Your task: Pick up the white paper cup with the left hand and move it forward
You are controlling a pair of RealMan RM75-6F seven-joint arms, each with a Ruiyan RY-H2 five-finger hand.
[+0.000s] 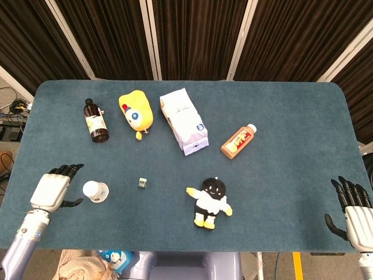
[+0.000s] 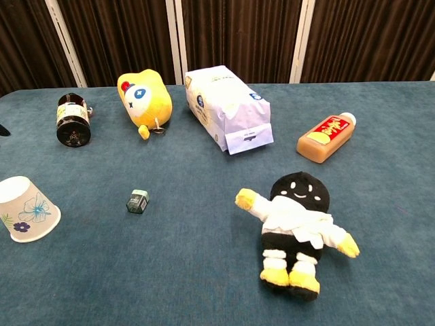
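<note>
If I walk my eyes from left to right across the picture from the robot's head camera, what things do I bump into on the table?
Left hand → white paper cup → small grey-green cube → white paper bag → black-and-white plush doll with yellow feet → orange juice bottle with white cap → right hand.

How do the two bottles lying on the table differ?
The dark bottle is brown glass with a black cap and a pale label; the juice bottle is orange with a white cap and a red label. The dark bottle lies at the far left beside the yellow toy; the juice bottle lies right of the white bag. Both lie on their sides.
</note>
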